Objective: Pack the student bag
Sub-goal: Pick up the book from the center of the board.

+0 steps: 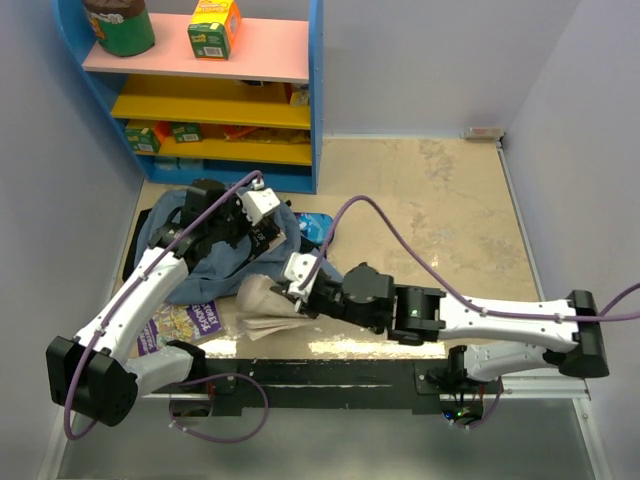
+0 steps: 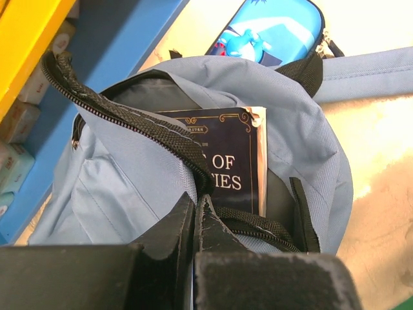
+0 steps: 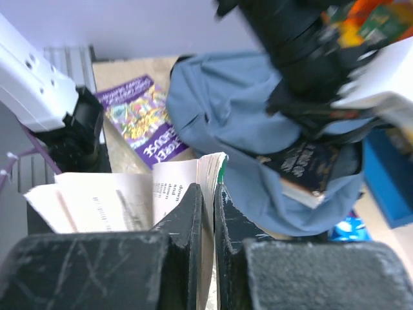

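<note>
- I see the left gripper [image 2: 195, 210] with its fingers pressed together, pinching the zipper edge at the mouth of the student bag [image 2: 122, 187]; the opening is lifted and gapes toward the wrist camera
- The student bag lies on the table [image 1: 430, 220] at its left side, just in front of the blue shelf unit [image 1: 314, 100]; its slate-blue fabric is slumped beneath the left arm
- A dark book [image 2: 226, 155] with gold lettering sits partly inside the bag; its top corner pokes out of the opening
- A glossy blue pencil case [image 2: 274, 29] lies on the table just beyond the bag, next to a strap
- My right gripper [image 3: 208, 194] is clamped on the pages of an open paperback [image 3: 177, 184]; the book is held in the air near the bag's near side
- A purple book [image 3: 142, 119] lies flat on the table, partly tucked under the bag's near edge
</note>
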Tool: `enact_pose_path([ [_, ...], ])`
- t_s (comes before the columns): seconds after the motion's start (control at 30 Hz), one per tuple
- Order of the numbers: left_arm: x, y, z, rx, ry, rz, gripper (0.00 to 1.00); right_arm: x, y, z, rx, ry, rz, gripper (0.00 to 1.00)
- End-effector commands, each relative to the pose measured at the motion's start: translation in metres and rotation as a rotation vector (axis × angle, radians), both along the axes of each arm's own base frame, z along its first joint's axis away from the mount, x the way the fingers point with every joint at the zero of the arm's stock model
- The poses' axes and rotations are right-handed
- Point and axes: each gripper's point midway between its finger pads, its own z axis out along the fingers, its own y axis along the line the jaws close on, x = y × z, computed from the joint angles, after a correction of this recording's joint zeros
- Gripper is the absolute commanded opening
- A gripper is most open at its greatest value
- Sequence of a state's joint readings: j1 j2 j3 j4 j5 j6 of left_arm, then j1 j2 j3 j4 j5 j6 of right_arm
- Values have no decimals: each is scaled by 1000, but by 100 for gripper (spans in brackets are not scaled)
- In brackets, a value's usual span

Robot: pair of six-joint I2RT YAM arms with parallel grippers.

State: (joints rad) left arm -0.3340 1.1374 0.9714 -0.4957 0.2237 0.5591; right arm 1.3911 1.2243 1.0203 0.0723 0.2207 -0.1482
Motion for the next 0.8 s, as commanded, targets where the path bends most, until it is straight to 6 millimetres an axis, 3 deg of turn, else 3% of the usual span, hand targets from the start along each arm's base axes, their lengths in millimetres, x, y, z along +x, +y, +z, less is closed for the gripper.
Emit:
enact_pose_path([
  [0.0,2,-4,20,-57,-67,2,0,20,-43,78,123,-91,-142,0],
  [0.13,-15,-13,18,-83,-33,-77,0,47,-71,110,156,-156,-280,0],
  [0.23,-44,-31,21,-122,29,-244,0,71,-90,118,148,-171,-369,0],
  [0.37,-91,-57,30,-205,99,-521,0,88,-109,135,231,-179,-420,0],
  [0.5,-115,-59,28,-211,133,-629,0,93,-103,133,272,-161,-403,0],
  [0.6,-118,-57,28,-203,137,-623,0,89,-97,129,312,-136,-372,0],
  [0.77,-111,-53,36,-196,124,-563,0,80,-82,107,362,-69,-304,0],
])
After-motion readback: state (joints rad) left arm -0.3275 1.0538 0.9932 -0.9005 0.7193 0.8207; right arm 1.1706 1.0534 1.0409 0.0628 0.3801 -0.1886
